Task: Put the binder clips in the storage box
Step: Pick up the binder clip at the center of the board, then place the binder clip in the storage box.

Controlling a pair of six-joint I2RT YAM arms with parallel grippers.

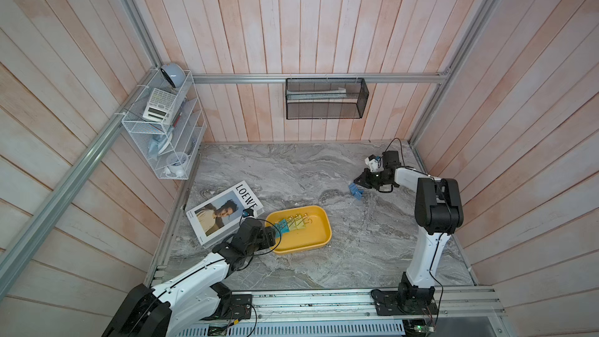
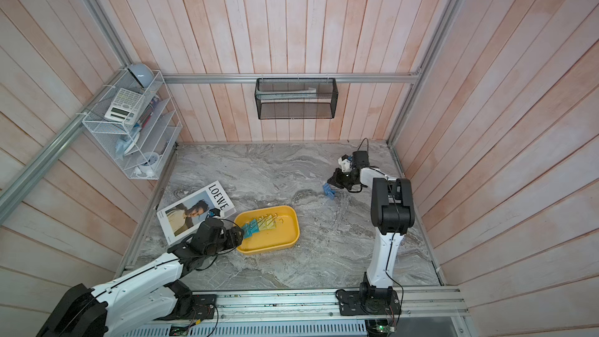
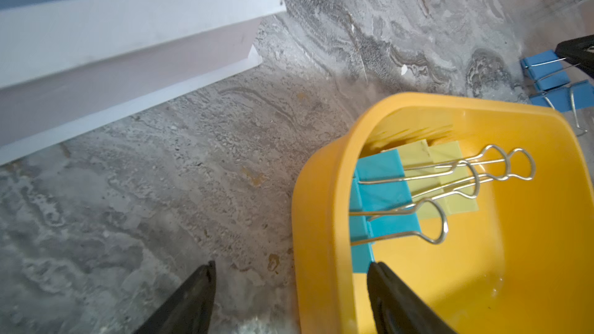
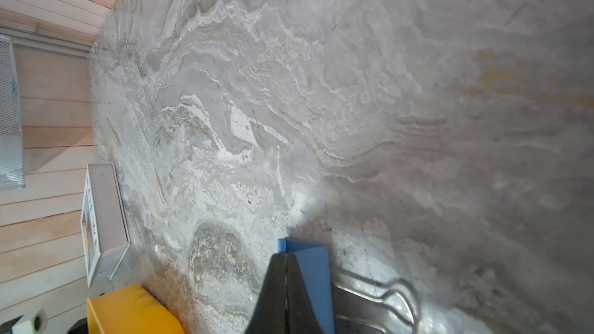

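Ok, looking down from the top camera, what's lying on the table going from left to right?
magazine → yellow storage box → blue binder clips

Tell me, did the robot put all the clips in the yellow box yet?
Not yet. Done: two teal binder clips and two pale yellow ones lie in the shallow yellow plastic storage box. In hand: the right gripper is shut at the two blue binder clips on the grey marble table; whether it pinches one I cannot tell. The left gripper is open, straddling the box's rim. Left: both blue ones.
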